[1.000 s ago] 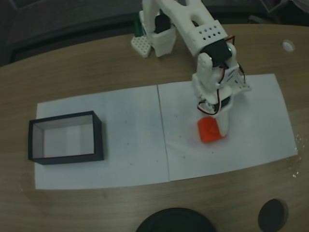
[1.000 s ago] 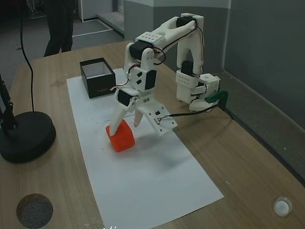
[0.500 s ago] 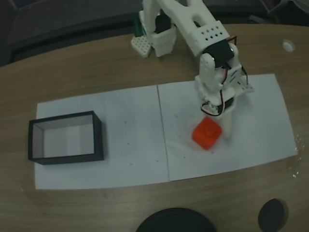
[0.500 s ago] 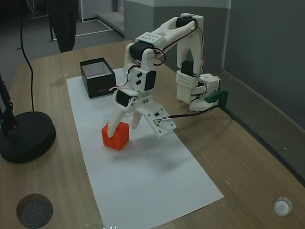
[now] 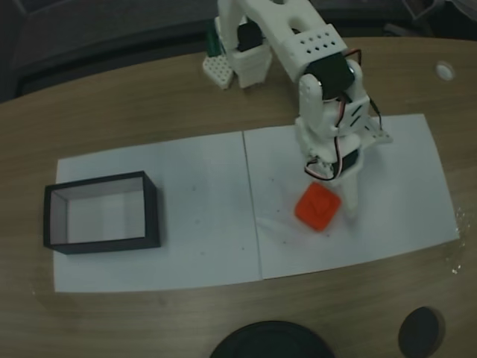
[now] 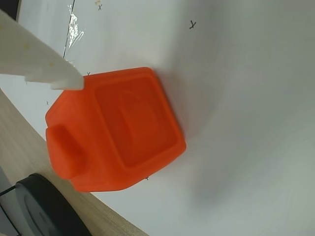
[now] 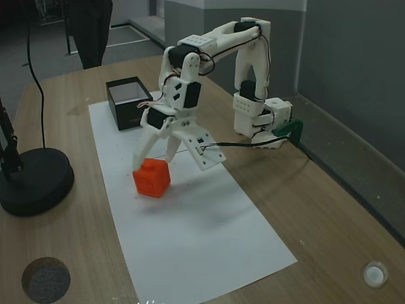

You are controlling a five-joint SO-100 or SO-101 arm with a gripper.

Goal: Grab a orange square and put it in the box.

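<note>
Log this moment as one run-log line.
gripper: open, one fingertip at cube's top corner | cube: on paper, ungrasped | box: no cube inside

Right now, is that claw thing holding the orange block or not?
Gripper: open, holding nothing; one fingertip meets a top corner of the orange square, which sits on the paper.

orange square (studded), white paper
</note>
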